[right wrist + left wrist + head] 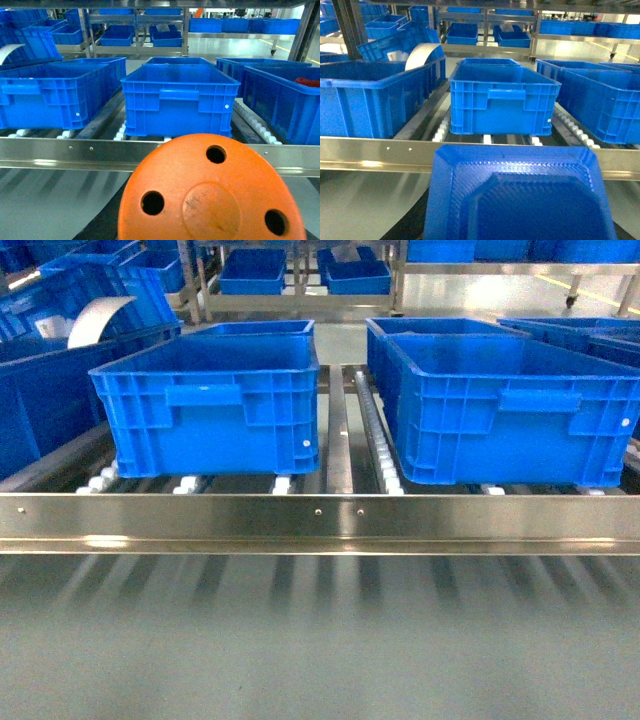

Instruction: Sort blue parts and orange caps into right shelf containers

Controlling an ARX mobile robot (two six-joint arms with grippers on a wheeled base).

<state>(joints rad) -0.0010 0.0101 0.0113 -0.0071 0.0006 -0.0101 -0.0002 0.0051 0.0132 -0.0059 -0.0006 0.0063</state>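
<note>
Blue part [520, 195] fills left wrist view, orange cap [212, 190] the right (grippers hidden, grip unknowable); crates [210, 400] on rollers.

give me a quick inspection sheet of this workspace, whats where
surface: roller shelf with a steel front rail
job's things: left crate and right crate sit side by side on the rollers, apart; insides hidden in the head view. blue part fills the bottom of the left wrist view, orange cap with three holes fills the bottom of the right wrist view
clutter: white curved sheet in a crate at far left; something red in a crate at far right
grippers: fingers not seen; part and cap sit right before the wrist cameras
cables: nothing seen
surroundings: more racks with blue crates behind
</note>
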